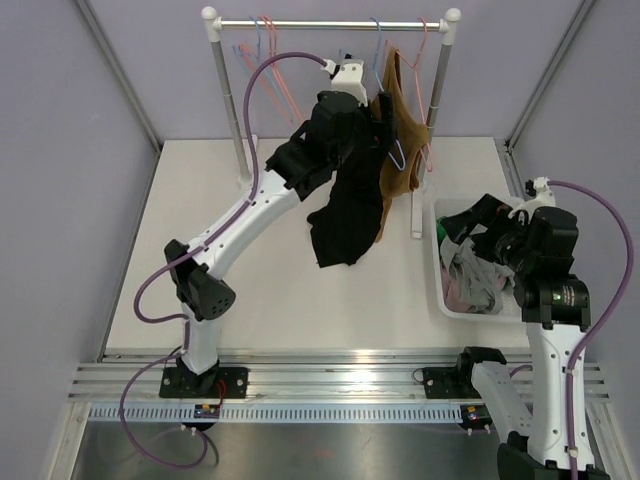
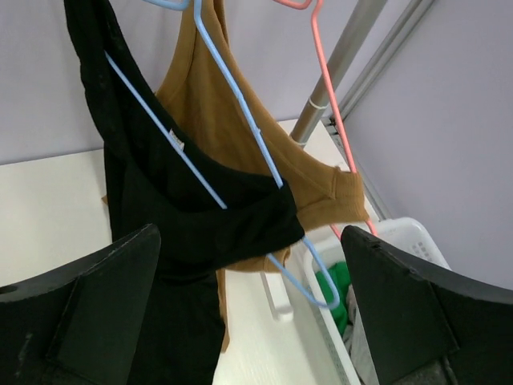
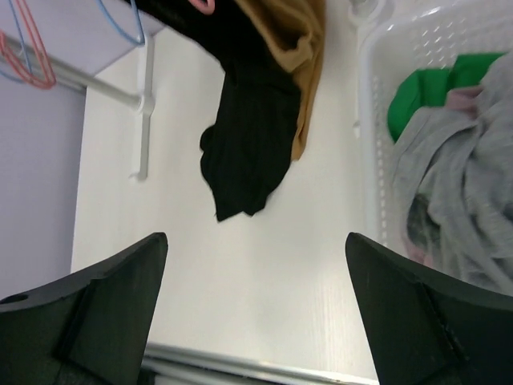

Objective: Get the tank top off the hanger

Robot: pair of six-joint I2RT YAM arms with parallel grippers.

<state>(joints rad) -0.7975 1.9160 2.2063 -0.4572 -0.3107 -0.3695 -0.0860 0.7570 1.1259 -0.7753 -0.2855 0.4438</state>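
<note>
Black tank top (image 2: 160,208) on blue hanger (image 2: 244,120), just beyond the wide-open, empty left gripper (image 2: 248,233).

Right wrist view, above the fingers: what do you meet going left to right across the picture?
pink hangers, blue hanger, rack leg, black tank top, brown top, white basket, green garment

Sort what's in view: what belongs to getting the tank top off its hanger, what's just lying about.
Job: black tank top, blue hanger, left gripper, open in front of it.
Lying about: brown tank top on pink hanger, spare hangers, rack, white basket of clothes.
</note>
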